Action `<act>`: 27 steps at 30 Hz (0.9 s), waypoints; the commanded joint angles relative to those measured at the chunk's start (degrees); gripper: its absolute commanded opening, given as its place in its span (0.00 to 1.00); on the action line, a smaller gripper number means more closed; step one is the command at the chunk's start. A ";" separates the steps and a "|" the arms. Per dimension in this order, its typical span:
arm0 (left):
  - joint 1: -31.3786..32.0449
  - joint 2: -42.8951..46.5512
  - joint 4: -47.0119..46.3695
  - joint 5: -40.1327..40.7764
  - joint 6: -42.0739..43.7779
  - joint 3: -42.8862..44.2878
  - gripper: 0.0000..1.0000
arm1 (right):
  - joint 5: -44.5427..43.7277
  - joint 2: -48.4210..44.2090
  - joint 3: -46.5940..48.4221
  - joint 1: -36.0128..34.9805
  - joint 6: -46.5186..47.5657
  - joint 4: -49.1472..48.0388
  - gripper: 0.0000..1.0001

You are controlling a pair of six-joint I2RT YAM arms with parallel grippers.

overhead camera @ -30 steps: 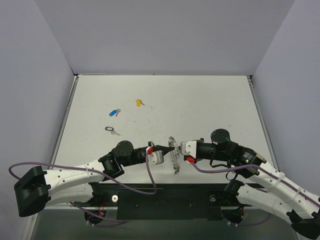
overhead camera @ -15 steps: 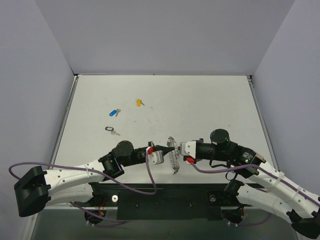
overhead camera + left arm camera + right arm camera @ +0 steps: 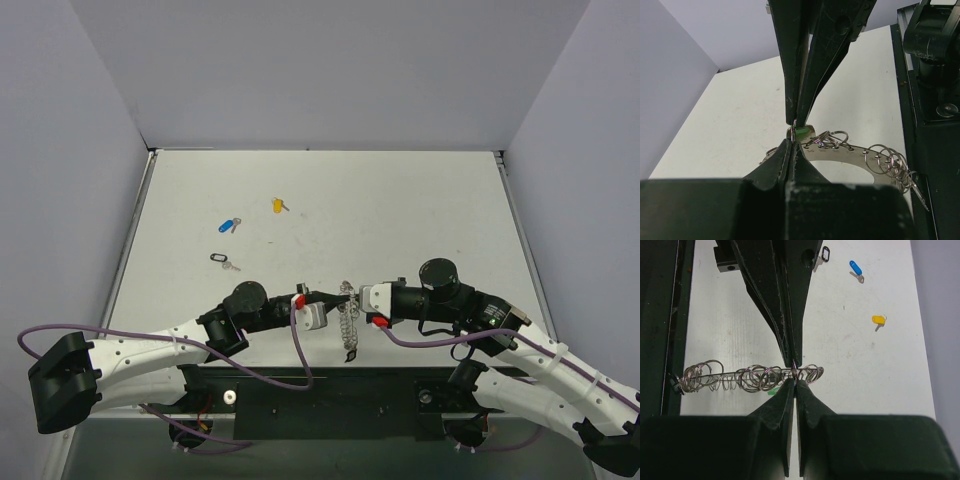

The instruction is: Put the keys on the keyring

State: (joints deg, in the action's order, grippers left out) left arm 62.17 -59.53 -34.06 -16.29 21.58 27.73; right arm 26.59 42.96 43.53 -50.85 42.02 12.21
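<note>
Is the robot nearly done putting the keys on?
Not nearly. The left claw and right claw are shut on a wire loop of the large silvery metal keyring, with a green-headed key right there; I can't tell if it's threaded. The blue-headed key, yellow-headed key and black-headed key lie on the white table.

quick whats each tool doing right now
Left tool: closed, pinching the keyring rim.
Right tool: closed at the same spot; exact hold cannot be told.
</note>
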 commanded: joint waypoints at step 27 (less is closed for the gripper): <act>1.46 -0.68 0.58 -0.14 0.92 3.30 0.00 | 1.36 0.90 0.94 -0.83 -0.27 -3.77 0.00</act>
State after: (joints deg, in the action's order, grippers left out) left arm 62.59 -59.88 -32.88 -15.35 21.76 27.88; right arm 26.79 43.81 43.55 -51.09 42.00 12.34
